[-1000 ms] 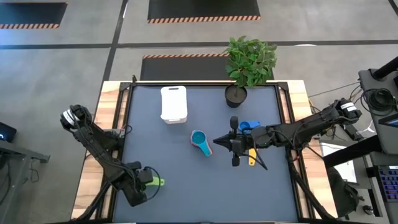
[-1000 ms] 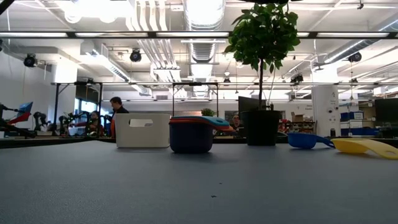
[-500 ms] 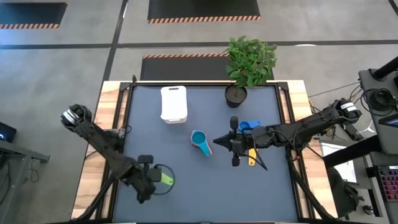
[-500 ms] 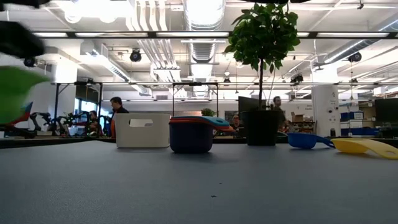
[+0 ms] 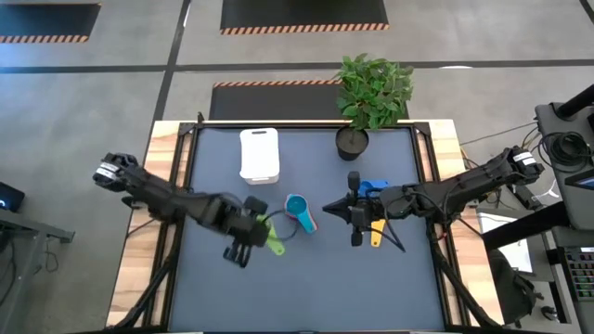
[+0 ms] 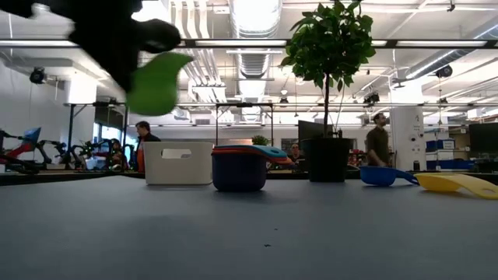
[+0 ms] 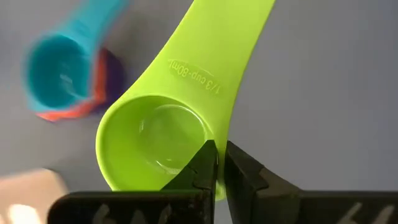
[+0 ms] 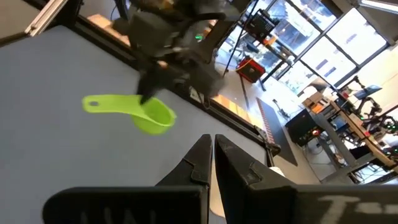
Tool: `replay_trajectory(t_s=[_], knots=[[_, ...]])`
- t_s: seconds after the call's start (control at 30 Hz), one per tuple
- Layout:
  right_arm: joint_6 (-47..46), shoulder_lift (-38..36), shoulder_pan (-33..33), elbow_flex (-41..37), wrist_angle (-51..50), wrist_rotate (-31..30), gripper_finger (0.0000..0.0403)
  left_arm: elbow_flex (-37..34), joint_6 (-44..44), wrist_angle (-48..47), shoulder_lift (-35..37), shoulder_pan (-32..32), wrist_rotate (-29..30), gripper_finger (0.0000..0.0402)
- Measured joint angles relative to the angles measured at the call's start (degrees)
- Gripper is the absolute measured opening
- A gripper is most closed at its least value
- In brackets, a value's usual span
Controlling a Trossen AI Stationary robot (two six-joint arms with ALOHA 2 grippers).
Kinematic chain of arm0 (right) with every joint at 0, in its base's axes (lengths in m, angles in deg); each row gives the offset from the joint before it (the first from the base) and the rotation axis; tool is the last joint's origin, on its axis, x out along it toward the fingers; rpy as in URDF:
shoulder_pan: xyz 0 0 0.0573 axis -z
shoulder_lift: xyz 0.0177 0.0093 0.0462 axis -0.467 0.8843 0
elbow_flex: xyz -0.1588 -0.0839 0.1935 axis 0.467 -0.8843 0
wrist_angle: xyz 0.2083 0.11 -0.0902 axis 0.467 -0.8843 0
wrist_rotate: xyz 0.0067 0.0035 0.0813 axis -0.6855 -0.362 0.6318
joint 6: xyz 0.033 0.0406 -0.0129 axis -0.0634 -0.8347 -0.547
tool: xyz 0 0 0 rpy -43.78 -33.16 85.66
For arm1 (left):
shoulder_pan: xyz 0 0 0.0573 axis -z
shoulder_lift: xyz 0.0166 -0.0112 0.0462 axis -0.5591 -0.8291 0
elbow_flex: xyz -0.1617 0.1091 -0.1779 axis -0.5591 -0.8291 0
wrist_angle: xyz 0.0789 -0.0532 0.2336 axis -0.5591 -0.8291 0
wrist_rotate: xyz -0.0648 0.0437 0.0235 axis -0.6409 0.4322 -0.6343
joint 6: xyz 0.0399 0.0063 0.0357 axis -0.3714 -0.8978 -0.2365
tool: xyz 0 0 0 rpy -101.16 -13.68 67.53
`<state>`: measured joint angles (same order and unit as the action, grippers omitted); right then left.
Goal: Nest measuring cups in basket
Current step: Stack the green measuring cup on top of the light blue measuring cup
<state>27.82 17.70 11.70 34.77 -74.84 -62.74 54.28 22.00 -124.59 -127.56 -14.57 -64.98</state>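
My left hand is clamped on the rim of the green cup, fingers pinched together on the wall of the bowl. The cup is up in the air above the desk, bowl near my hand and handle sticking out away from it. From table height it shows as a green blob hanging high up under the dark arm.

Just beside it, toward the middle of the desk, sits the stack of cups with the teal one on top and bits of orange and purple showing underneath. It's close to the green cup but not touching it.

The white basket is further back, toward the far edge of the desk, well apart from my hand, and I can't see any cups in it.

My right hand is pressed together with nothing in it, hovering over the middle of the desk on the other side of the stack. The blue cup and the yellow cup lie on the desk by that arm. A potted plant stands at the far edge.
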Motion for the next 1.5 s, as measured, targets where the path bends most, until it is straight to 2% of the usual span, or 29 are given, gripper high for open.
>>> replay_trajectory(t_s=[0.3, 0.6, 1.07, 1.27, 1.5], knots=[[-1.14, -0.58, -0.13, -0.02, -2.55, -0.42, 0.0009, 0.33, -18.32, 7.74, 0.00, -12.03, -0.25, 0.0000], [-2.20, -1.62, -0.13, -0.02, -4.32, -0.46, 0.0009, -0.17, -25.80, 16.46, -0.47, -17.01, -0.70, 0.0000], [-2.11, -1.73, -0.13, -0.02, -4.77, -0.46, 0.0009, 4.54, -27.93, 16.22, -11.57, -17.19, -1.22, 0.0000], [-2.26, -1.73, -0.13, -0.02, -5.82, -0.46, 0.0009, 5.12, -26.98, 15.18, -13.00, -17.19, -2.24, 0.0001], [-2.48, -1.73, -0.13, -0.02, -5.76, -0.46, 0.0009, 4.61, -25.27, 15.31, -13.03, -17.19, -2.62, 0.0024]])
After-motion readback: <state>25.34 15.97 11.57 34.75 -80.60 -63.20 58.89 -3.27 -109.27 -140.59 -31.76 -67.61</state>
